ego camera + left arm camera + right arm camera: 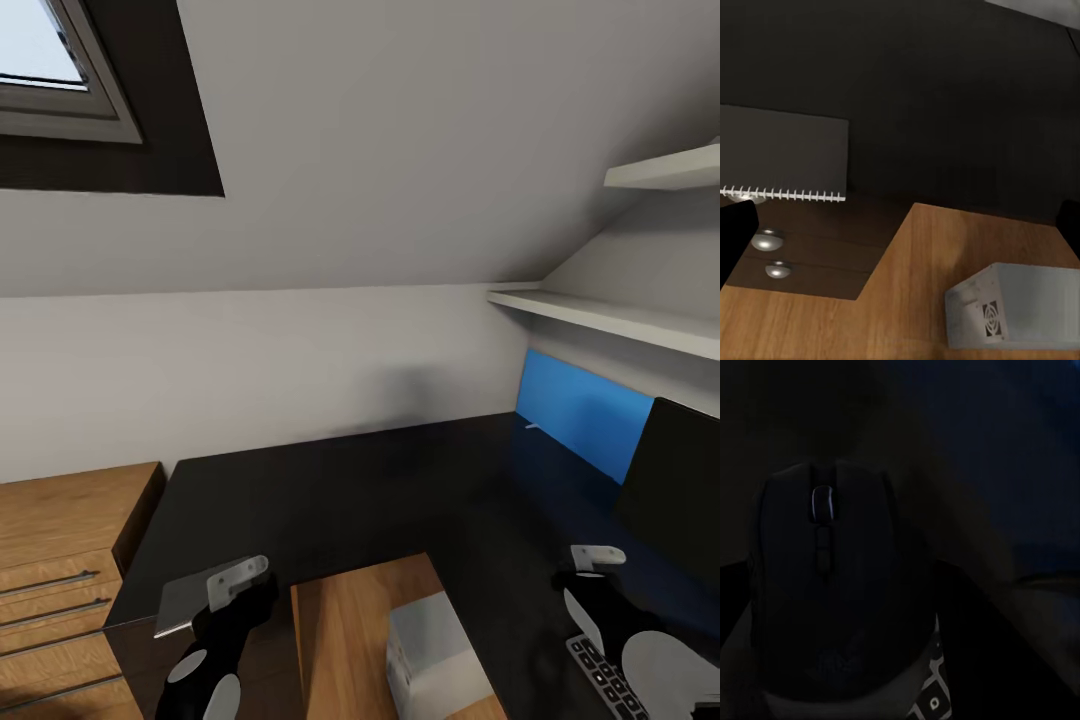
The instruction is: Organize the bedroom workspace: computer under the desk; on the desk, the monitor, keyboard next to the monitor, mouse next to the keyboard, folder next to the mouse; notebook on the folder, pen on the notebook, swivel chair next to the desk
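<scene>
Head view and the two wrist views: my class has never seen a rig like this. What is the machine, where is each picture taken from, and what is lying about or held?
This is a simulated two-armed robot. The head view looks down from its head over both arms. Each wrist view looks along one arm's end effector.

In the head view, a black desk carries a monitor and a keyboard, with a grey computer on the floor below.

The left end effector is open beside a grey notebook lying at the desk's corner.

The right end effector hangs above the keyboard. Its camera sees the mouse very close, but I cannot tell whether the mouse is gripped.
</scene>
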